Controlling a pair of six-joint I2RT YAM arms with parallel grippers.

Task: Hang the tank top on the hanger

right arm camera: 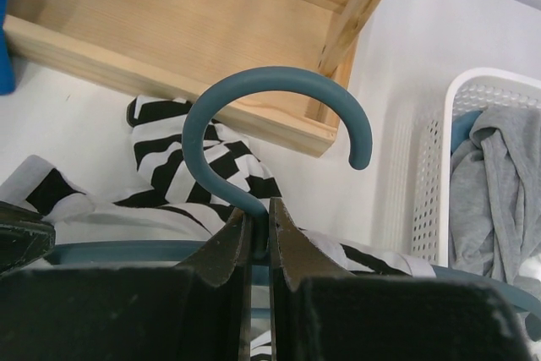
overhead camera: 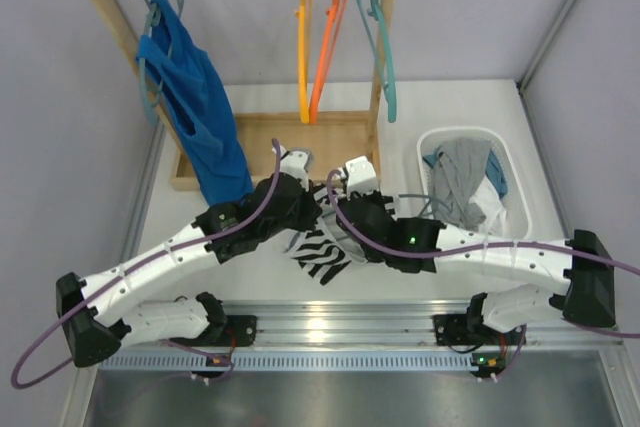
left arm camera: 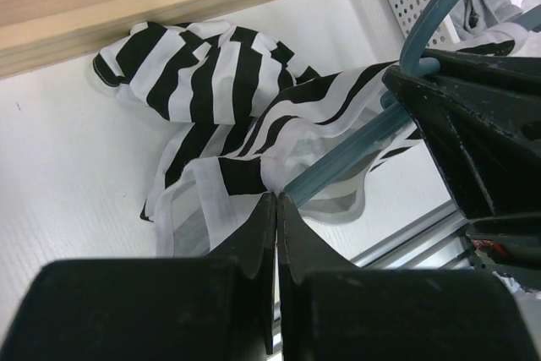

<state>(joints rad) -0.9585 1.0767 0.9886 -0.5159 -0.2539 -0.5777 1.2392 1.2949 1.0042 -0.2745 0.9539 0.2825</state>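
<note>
Soft crumpled black-and-white striped tank top point(left arm camera: 211, 73), thin smooth round-hooked plastic hanger point(right arm camera: 277, 78)

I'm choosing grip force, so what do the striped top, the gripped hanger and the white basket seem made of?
The tank top looks like soft matte fabric, probably knit: it lies crumpled in loose folds. The hanger seems smooth moulded plastic, matte blue-grey, with an evenly rounded hook. The basket appears rigid white plastic; its wall has regular holes.

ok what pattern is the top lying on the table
Bold black-and-white stripes on the tank top, clearest in the left wrist view.
</note>
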